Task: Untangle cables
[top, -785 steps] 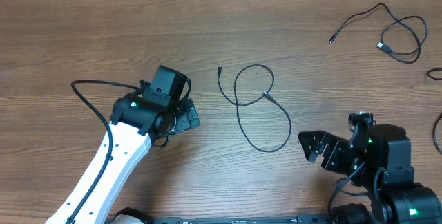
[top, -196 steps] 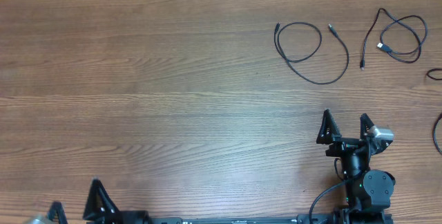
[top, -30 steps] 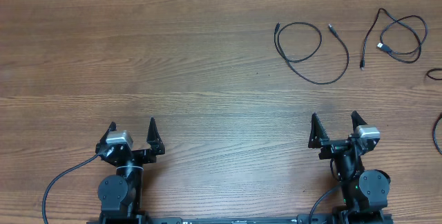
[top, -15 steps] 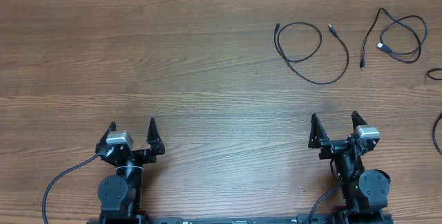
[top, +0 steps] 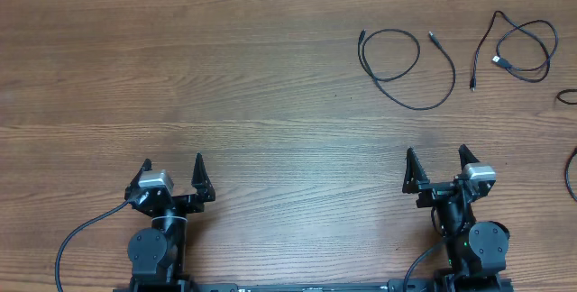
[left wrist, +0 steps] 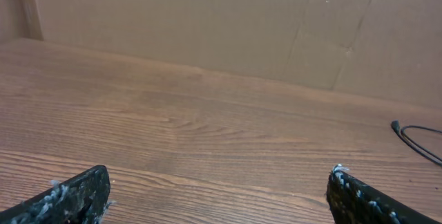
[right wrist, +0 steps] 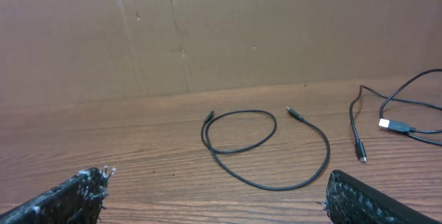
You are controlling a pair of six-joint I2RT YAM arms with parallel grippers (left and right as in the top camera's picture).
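Separate thin black cables lie at the table's far right. One looped cable [top: 407, 65] lies alone, also in the right wrist view [right wrist: 269, 148]; its end shows in the left wrist view [left wrist: 414, 135]. A second cable [top: 521, 47] with a white plug lies to its right, also in the right wrist view [right wrist: 404, 113]. My left gripper [top: 171, 176] is open and empty at the front left; its fingertips show in the left wrist view [left wrist: 219, 189]. My right gripper [top: 435, 167] is open and empty at the front right, well short of the cables; it also shows in the right wrist view [right wrist: 217, 191].
More black cable ends [top: 570, 139] show at the right edge of the wooden table [top: 225, 85]. A brown cardboard wall [right wrist: 221, 30] stands behind the table's far edge.
Over the last second nothing has moved. Long before, the looped cable lay at the table's middle and the left arm reached out; both arms now rest at the front.
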